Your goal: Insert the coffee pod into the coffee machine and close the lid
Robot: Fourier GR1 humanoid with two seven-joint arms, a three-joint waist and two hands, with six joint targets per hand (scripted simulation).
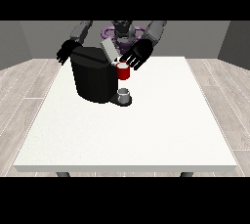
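Lid (pixel 109 51) tilts up-left over coffee machine (pixel 93 78); hand at the view's right (pixel 137 54) hangs spread.

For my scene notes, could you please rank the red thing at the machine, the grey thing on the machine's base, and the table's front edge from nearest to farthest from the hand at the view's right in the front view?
From the hand at the view's right:
1. Red thing at the machine, just below the hand.
2. Grey thing on the machine's base, lower still.
3. Table's front edge, far towards the camera.

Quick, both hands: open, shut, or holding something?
Hand at the view's right: open, fingers spread, beside the raised lid, holding nothing visible.
Hand at the view's left: open, fingers relaxed, behind the coffee machine, empty.
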